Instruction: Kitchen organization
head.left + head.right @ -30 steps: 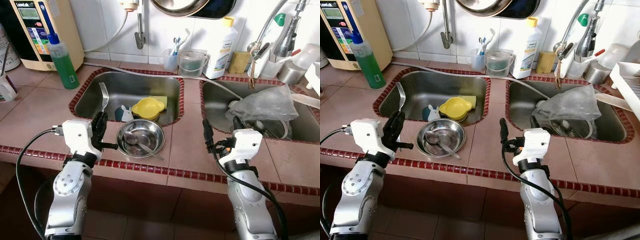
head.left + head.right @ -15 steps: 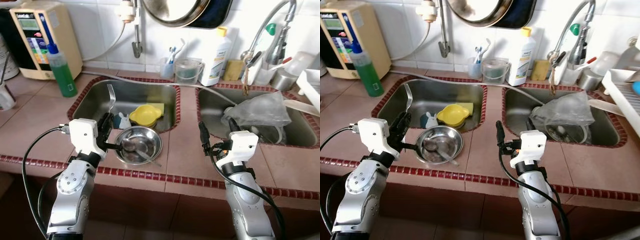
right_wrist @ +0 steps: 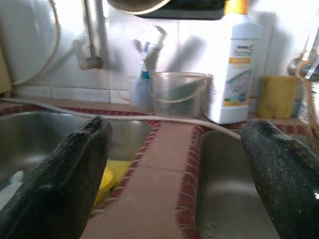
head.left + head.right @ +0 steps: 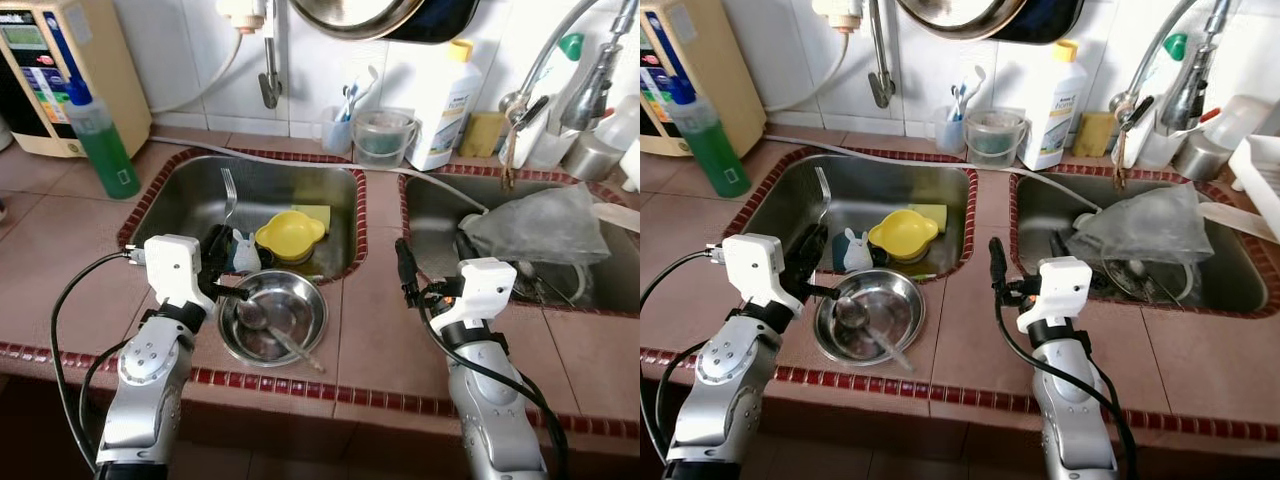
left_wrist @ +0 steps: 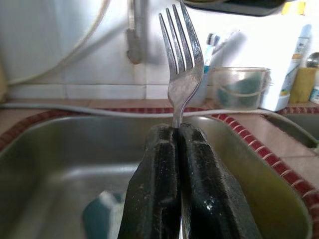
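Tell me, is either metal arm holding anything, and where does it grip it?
The left end effector pinches a silver metal fork by its handle, tines upward. The right end effector is open, empty.

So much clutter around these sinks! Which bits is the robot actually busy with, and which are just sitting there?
In use:
- silver metal fork, clamped upright in the left gripper

Lying about:
- round steel bowl holding a metal spoon, just beside that gripper
- yellow plastic bowl
- green liquid bottle
- white detergent bottle
- crumpled clear plastic bag
- right gripper, open and idle
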